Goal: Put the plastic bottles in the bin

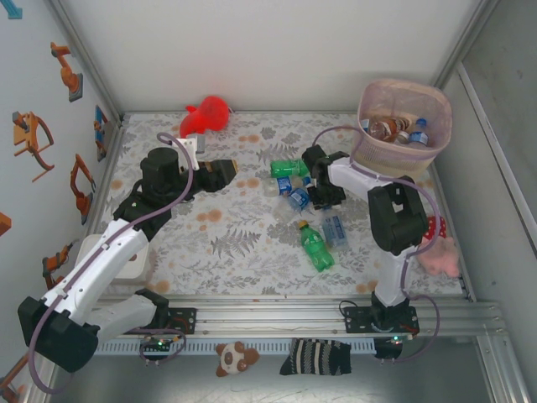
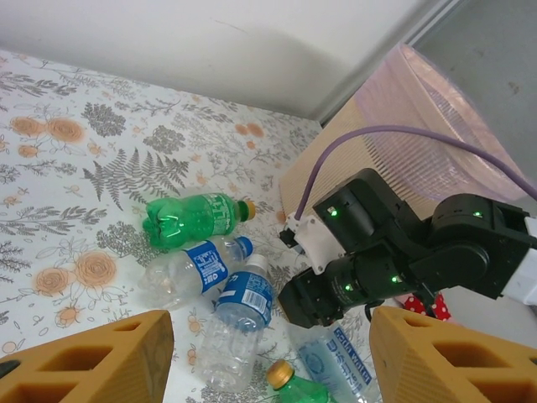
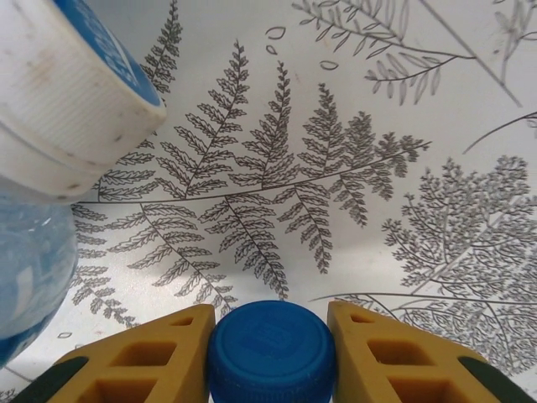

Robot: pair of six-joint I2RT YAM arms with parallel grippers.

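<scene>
A tall beige-pink mesh bin (image 1: 393, 156) is standing at the far right of a fern-patterned table (image 1: 218, 252), just beyond the right pincer (image 3: 270, 332) and to its right. Several bottles (image 1: 401, 130) are lying heaped inside it, below the rim, brown, clear and blue-capped among them.

The right arm (image 1: 394, 220) is rising from its base, folding at the elbow and reaching forward and to the left, with its wrist bending down to the table. Its pincer is gripping the blue cap (image 3: 270, 363) of a clear bottle (image 2: 334, 365) that is lying flat on the cloth. Both yellow fingers (image 3: 138, 357) are pressing against the cap's sides, with no gap showing. Close to the pincer's left, a white cap with a blue top (image 3: 71, 92) is looming large.

More loose bottles (image 2: 239, 306) are lying clustered just to the left of the right pincer. Among them a green bottle (image 2: 189, 222) with an orange cap is lying on its side, farthest from the fingers.

The left arm (image 1: 101, 260) is stretching forward across the table, with its wrist pointing right towards the cluster. The left pincer (image 2: 268, 336) is hovering well short of the bottles, its fingers (image 2: 101, 361) standing wide apart and holding nothing.
</scene>
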